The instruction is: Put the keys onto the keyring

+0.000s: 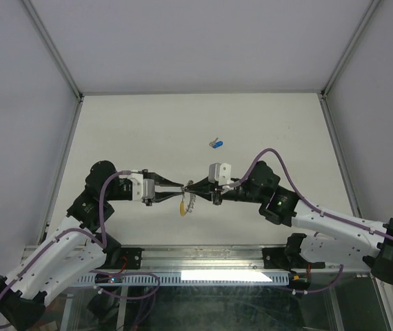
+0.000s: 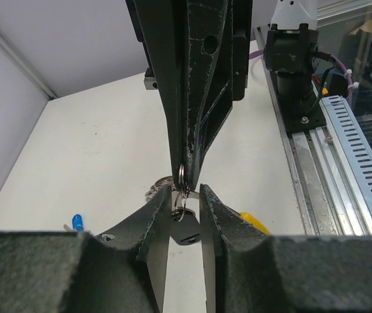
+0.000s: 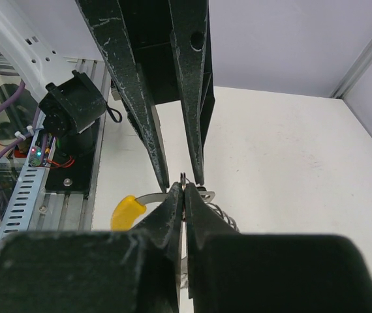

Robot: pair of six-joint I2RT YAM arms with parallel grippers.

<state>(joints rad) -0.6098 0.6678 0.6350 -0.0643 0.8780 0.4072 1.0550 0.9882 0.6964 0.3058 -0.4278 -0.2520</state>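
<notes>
Now the left end effector [image 2: 185, 194] is closing in on the thin ring [image 2: 181, 177] pinched by the closed right end effector [image 3: 183, 188], directly opposite, tip to tip.

Key [image 1: 216, 143] right by keyring [image 1: 188, 203]

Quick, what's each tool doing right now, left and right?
Left tool: closing, still empty.
Right tool: shut on a thin ring.
</notes>
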